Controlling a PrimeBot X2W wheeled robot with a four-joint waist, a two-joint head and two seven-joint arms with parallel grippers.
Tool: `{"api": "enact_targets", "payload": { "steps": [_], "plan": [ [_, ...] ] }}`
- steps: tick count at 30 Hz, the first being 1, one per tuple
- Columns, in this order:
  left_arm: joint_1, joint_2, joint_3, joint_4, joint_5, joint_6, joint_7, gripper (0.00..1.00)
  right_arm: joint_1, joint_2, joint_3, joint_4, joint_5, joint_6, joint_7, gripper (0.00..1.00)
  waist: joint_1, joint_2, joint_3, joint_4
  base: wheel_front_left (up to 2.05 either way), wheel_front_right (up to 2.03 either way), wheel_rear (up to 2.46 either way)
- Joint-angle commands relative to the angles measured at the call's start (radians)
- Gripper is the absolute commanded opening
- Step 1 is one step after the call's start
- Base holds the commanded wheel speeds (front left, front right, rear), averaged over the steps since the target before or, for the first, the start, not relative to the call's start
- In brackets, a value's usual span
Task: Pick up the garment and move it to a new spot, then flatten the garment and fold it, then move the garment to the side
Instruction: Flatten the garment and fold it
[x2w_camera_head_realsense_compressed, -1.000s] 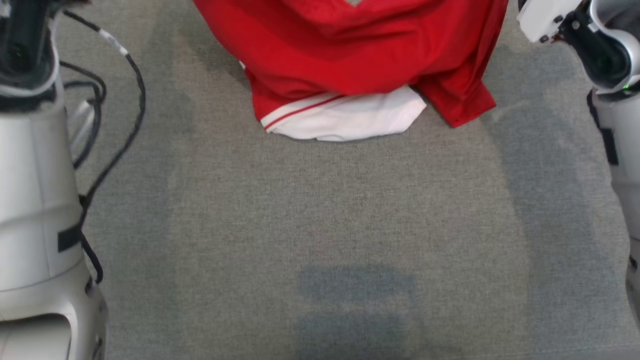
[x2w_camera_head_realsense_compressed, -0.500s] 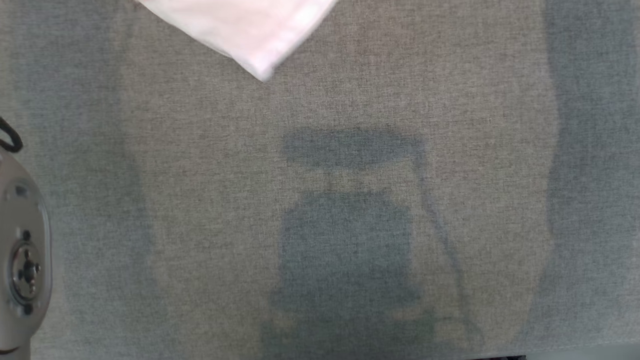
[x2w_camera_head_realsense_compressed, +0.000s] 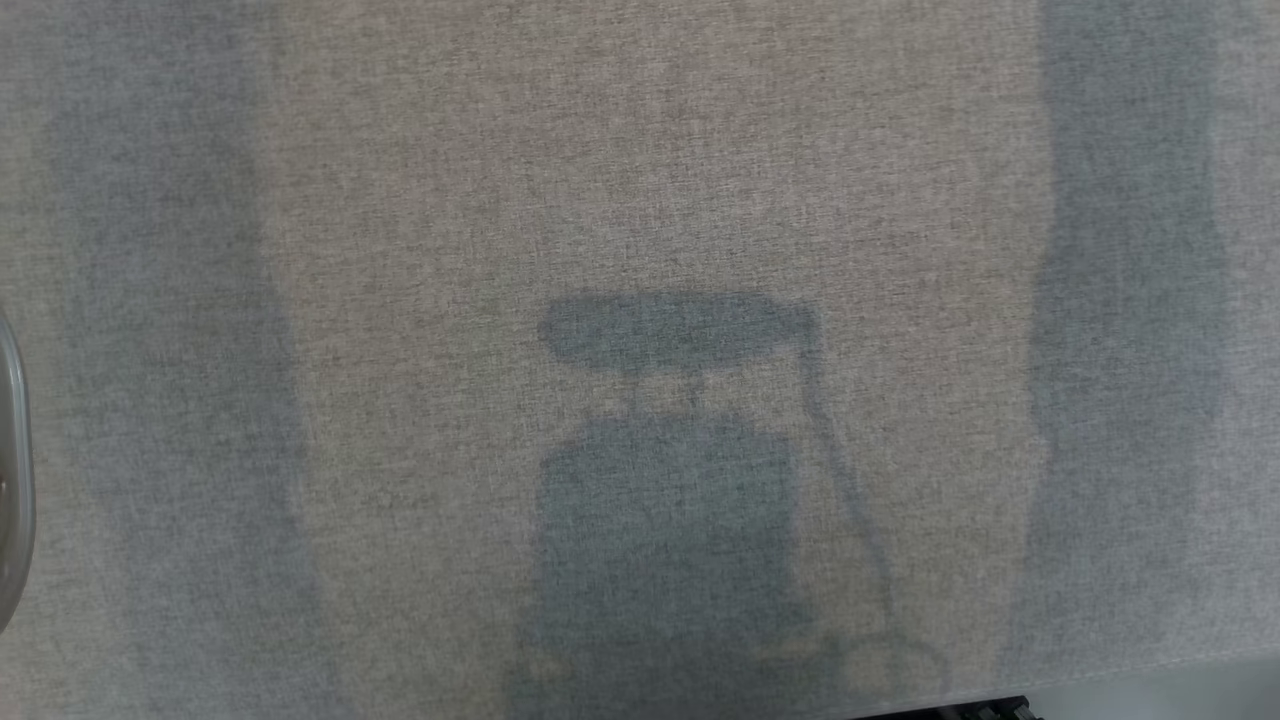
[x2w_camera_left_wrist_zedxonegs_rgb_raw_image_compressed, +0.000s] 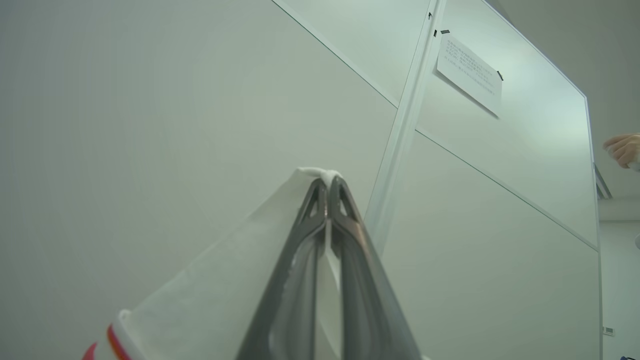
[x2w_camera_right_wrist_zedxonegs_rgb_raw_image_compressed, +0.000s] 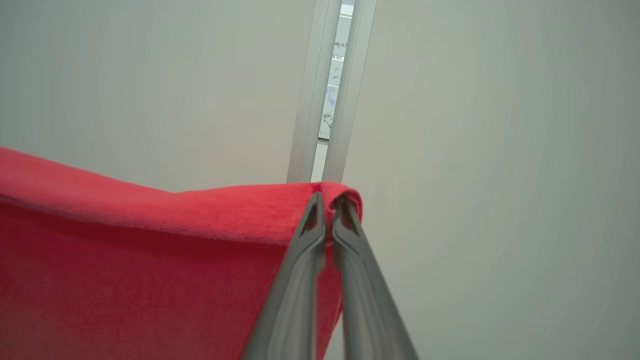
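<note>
Both arms are up, and the left pincer is clenched tight on a white edge of the garment, a small fold of cloth poking out over the fingertips. The white fabric drops away down and to the left, where a red stripe shows at the bottom. Over on the other side, the right pincer is clamped on the red part of the garment, the hem curling over its tips and the cloth stretching off to the left in a taut sheet. Behind both stand pale wall panels; a sheet of paper is taped to one, and a person's hand pokes in at the far right edge. Down below, the grey cloth-covered desk carries the robot's shadow.
</note>
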Motion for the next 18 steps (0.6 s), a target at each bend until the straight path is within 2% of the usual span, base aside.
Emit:
{"api": "enact_targets", "payload": {
  "steps": [1, 5, 9, 12, 13, 18],
  "plan": [
    [-0.019, 0.001, -0.009, -0.003, -0.002, -0.003, -0.008, 0.0, -0.007, 0.0, 0.005, 0.013, -0.012, -0.001, -0.001, 0.0, -0.0001, 0.0, -0.006, -0.009, 0.0, 0.0, 0.0],
    [0.032, -0.005, -0.027, -0.002, -0.055, -0.009, -0.008, 0.0, 0.017, -0.021, 0.04, 0.045, -0.027, -0.001, 0.001, 0.0, -0.0001, 0.0, 0.027, -0.006, 0.0, 0.0, 0.0],
    [0.156, 0.019, -0.086, -0.023, -0.074, -0.009, 0.012, 0.0, 0.086, -0.06, 0.13, 0.071, 0.009, -0.001, 0.011, 0.0, -0.0001, 0.0, 0.054, 0.008, 0.0, 0.0, 0.0],
    [0.292, 0.04, -0.144, -0.072, -0.103, -0.01, 0.022, 0.0, 0.156, -0.105, 0.207, 0.067, 0.059, -0.001, 0.025, 0.0, -0.0001, 0.0, 0.048, 0.023, 0.0, 0.0, 0.0],
    [0.393, 0.05, -0.174, -0.109, -0.12, -0.01, 0.022, 0.0, 0.208, -0.144, 0.26, 0.046, 0.094, -0.001, 0.038, 0.0, -0.0001, 0.0, 0.033, 0.036, 0.0, 0.0, 0.0],
    [0.653, 0.068, -0.198, -0.203, -0.162, -0.009, 0.012, 0.0, 0.367, -0.24, 0.351, -0.045, 0.219, -0.001, 0.111, 0.0, -0.0001, 0.0, -0.045, 0.064, 0.0, 0.0, 0.0]
  ]
}}
